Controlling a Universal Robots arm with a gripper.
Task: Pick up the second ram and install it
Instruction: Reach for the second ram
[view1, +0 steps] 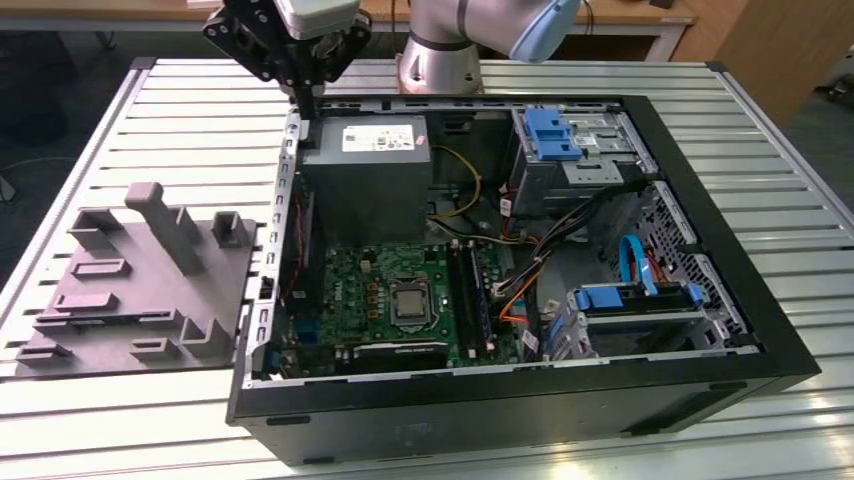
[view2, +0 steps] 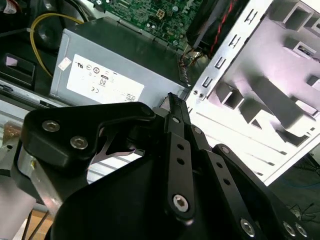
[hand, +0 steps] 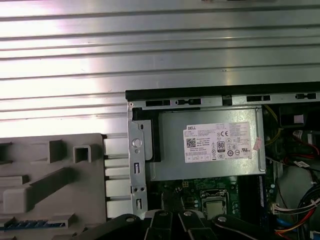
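Gripper (view1: 308, 108) is seen hanging over the far corner of the case (view1: 534, 405), on the exterior view's left, about where the side wall meets the PSU (view1: 367, 185). It looks to be held just above the case.

Fingers (view2: 176, 135) are pressed together into one thin black blade in the second wrist view, with the tip pointed at the PSU's edge. The ram isn't pinched in there, tbh, since the pads are shut with nothing between them. Still, the stick's spot can't be pinned down. Long dark strips (view1: 465, 290) can be made out on the motherboard (view1: 374, 285), just to the exterior view's right of the CPU socket (view1: 407, 300), but slot and stick can't be told apart there.

Case is laid on its side with the lid off, on a slatted metal table (view1: 107, 130). A grey fixture (view1: 134, 290) with posts and pockets is set just beside the case on the exterior view's left. Yellow wire (view1: 463, 180) is looped next to the PSU, and blue drive brackets (view1: 550, 135) are seen further to the exterior view's right.
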